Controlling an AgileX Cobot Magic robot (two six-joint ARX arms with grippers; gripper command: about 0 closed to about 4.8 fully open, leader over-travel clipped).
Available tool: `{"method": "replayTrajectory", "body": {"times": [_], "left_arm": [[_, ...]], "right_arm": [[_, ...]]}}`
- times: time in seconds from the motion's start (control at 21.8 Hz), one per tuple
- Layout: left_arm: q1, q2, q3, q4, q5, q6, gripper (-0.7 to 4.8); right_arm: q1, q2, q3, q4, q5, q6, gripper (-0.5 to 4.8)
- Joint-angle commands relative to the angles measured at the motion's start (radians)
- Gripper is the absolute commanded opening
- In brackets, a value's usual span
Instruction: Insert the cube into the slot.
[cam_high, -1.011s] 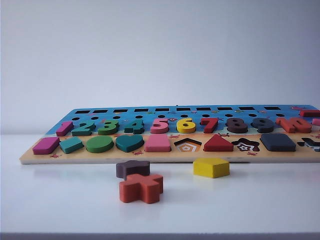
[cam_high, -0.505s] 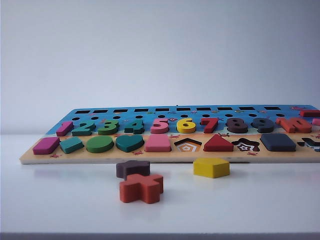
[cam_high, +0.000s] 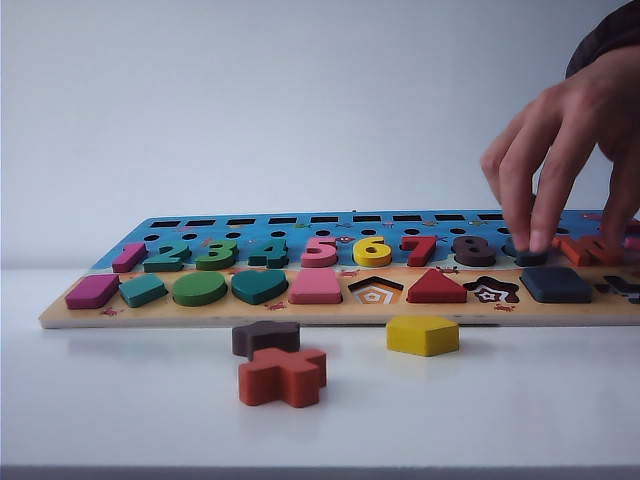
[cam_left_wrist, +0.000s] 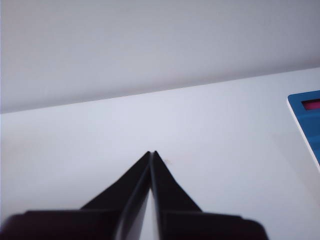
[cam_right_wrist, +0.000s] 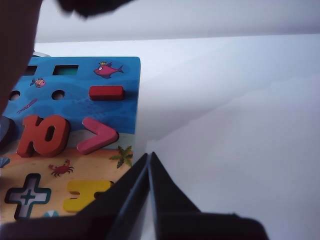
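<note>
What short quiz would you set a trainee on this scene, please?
1. True or false: the cube already sits flush in the front row of the puzzle board.
2. Which piece is the person's hand touching? A: the red 7. B: the dark 9. C: the yellow 6.
3. Fill in: the left gripper, over bare table, and the right gripper, beside the puzzle board's end, both have their fingers ____.

Key: 1 true; 2 B; 3 shut.
</note>
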Motion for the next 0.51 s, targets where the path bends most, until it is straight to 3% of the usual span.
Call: {"method": "replayTrajectory", "body": {"times": [0.05,0.51], "left_arm": [[0.000,0.000,-0.001,0.015,0.017,-0.002,0.10],[0.000,-0.001,-0.001,0.016,0.016,-0.040,0.10]], "right_arm": [[0.001,-0.003,-0.006,-0.026,0.008,0.002,-0.08],[0.001,-0.003,-0.006,-0.026,0.008,0.002,-0.03]]}}
